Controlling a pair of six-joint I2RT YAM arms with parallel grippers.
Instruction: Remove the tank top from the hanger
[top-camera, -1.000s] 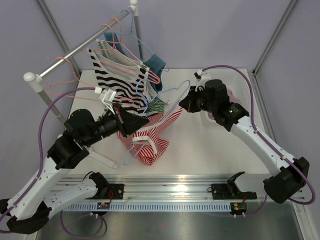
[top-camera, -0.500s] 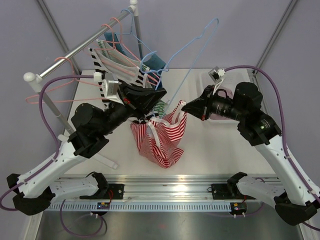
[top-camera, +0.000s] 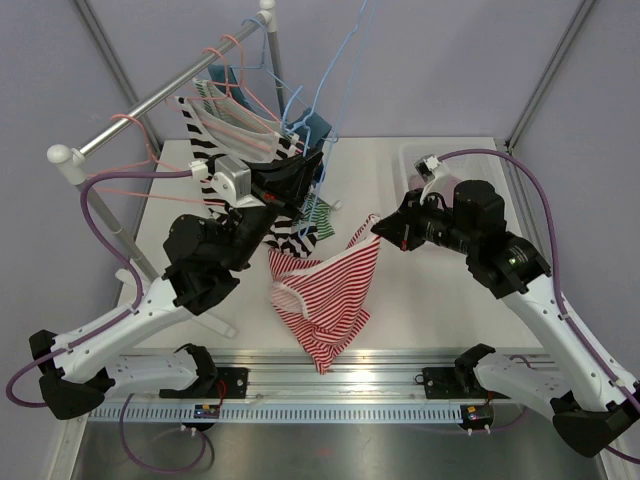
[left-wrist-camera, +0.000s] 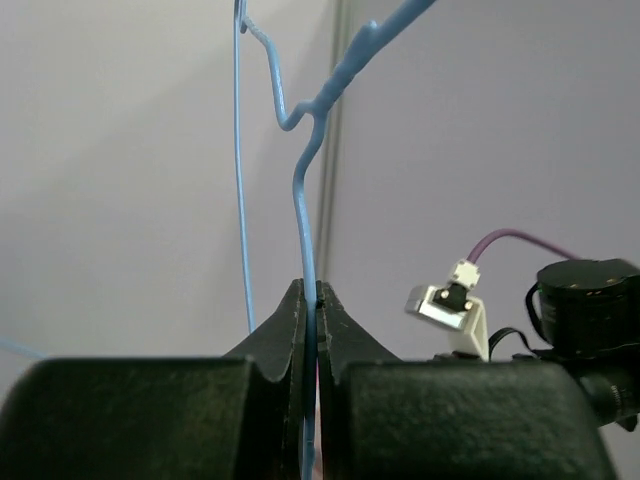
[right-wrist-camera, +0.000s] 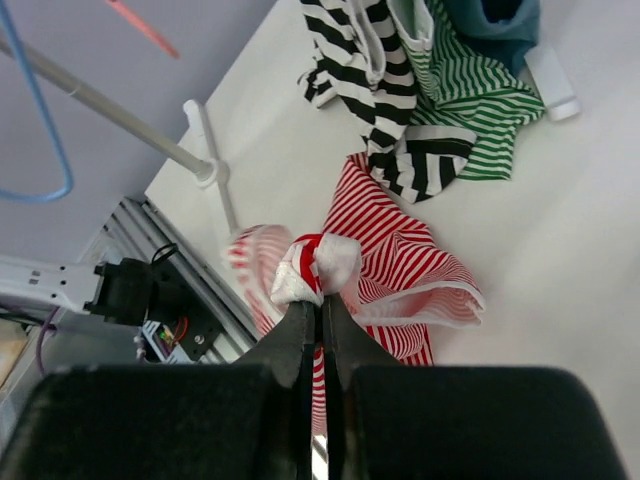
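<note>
The left hand (left-wrist-camera: 311, 292) is clamped on the thin blue hanger (left-wrist-camera: 304, 215), whose wire rises straight above the hand. The right hand (right-wrist-camera: 321, 303) is pinched shut on a bunched, white-edged fold of the tank top (top-camera: 325, 285). The red-striped cloth sags below and between both hands, above the table (top-camera: 420, 300). Whether a strap is hooked on the hanger cannot be told. The top is probably light, limp and stretchy, so it will drape and snag rather than slide. Grip it at a hem or strap — not mid-panel. The wire looks stiff but springy.
</note>
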